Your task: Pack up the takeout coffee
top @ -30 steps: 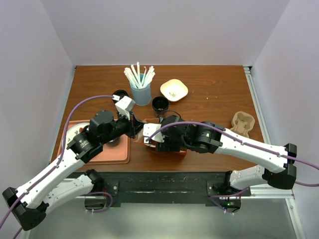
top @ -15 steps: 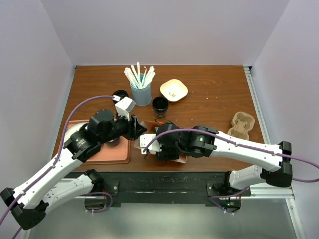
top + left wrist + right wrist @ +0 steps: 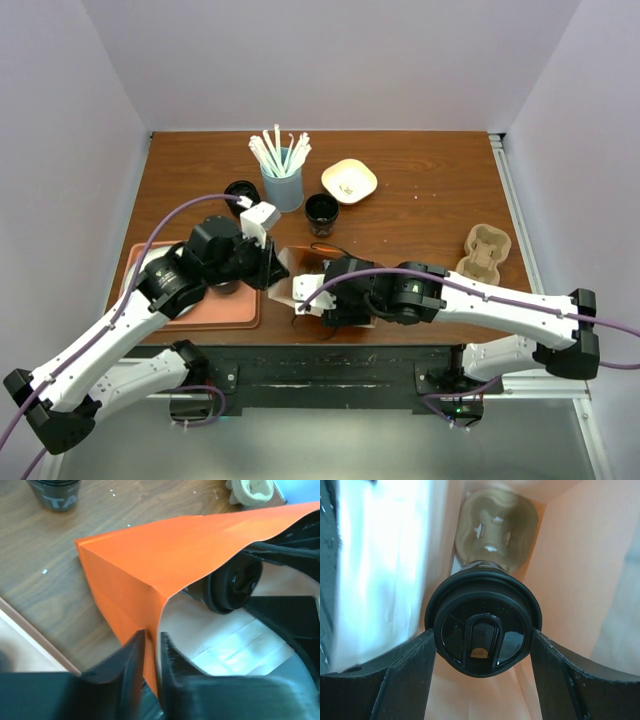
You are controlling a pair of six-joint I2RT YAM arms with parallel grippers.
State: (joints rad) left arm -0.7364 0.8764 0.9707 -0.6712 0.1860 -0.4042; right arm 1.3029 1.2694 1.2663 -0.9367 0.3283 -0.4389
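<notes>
Risk at insertion: small black lidded takeout cup (image 3: 480, 625), clamped by right gripper (image 3: 483, 637) inside orange paper bag (image 3: 150, 550), may miss tan pulp carrier (image 3: 490, 530) on bag floor and tip if left gripper (image 3: 152, 650), pinching bag rim, slips.

Small black takeout coffee (image 3: 482, 630), round black lid on. Sits inside orange paper bag (image 3: 165, 555), near-centre of table (image 3: 430, 200). Right gripper (image 3: 483, 639) clamps lid rim. Lid faces bag mouth, base toward pulp carrier (image 3: 490, 527) deeper inside.
</notes>
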